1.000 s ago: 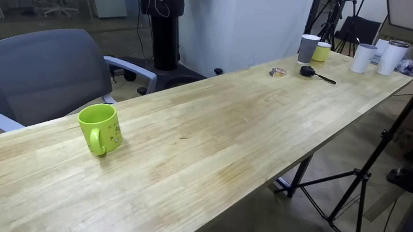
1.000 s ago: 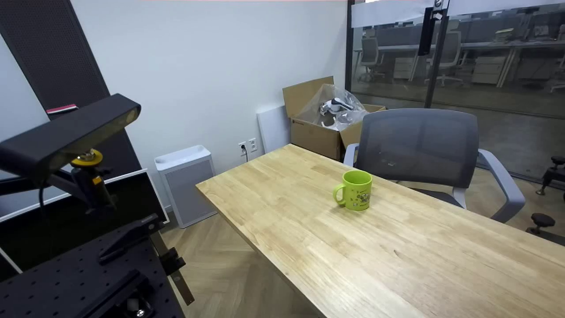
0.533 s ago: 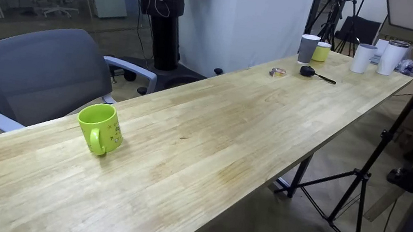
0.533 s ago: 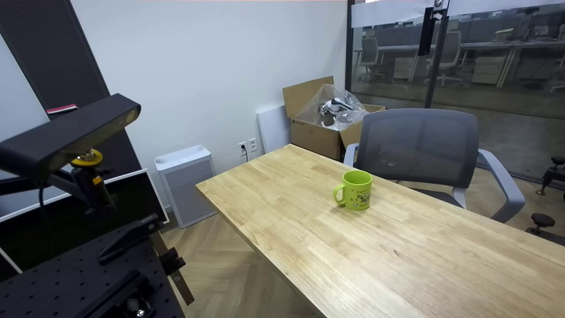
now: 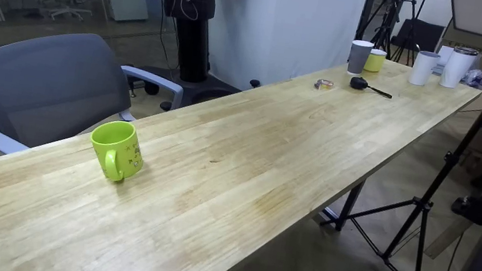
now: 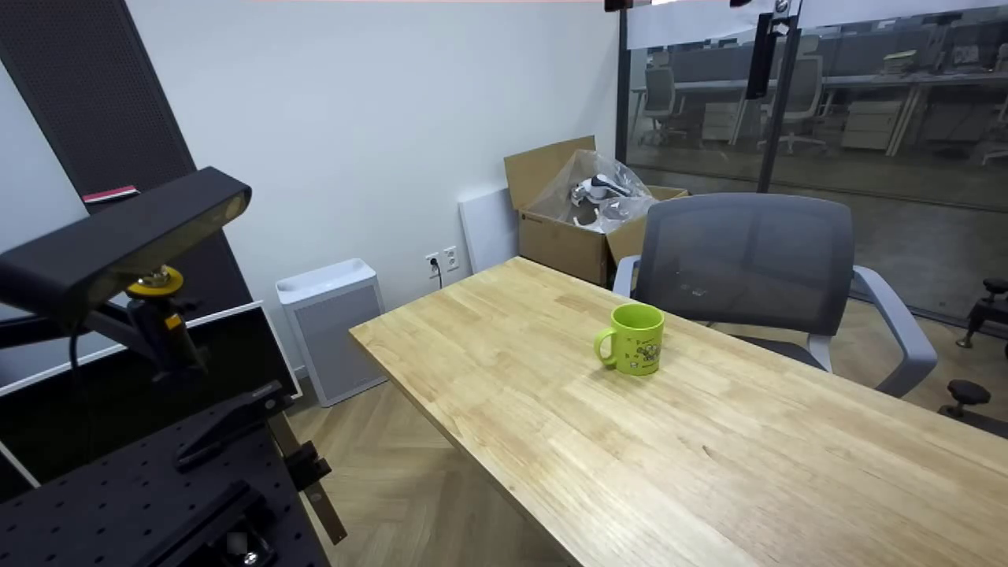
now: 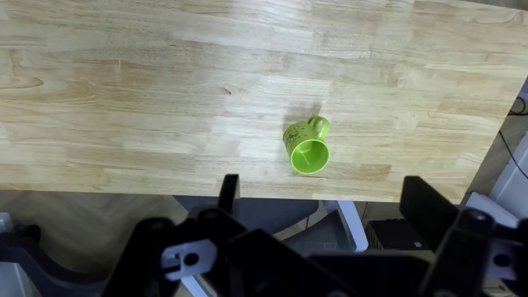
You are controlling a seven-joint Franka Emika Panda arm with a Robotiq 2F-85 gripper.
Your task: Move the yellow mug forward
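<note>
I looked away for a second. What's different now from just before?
The claw has come in from the top of an exterior view: its two dark tips now show at that edge, where none showed earlier. It is open, and nothing was taken hold of or let go. The yellow mug stays upright in the same spot on the table, and the chair hasn't moved.

Lime-yellow mug (image 6: 635, 343), printed side, upright on table (image 6: 488, 354).
</note>
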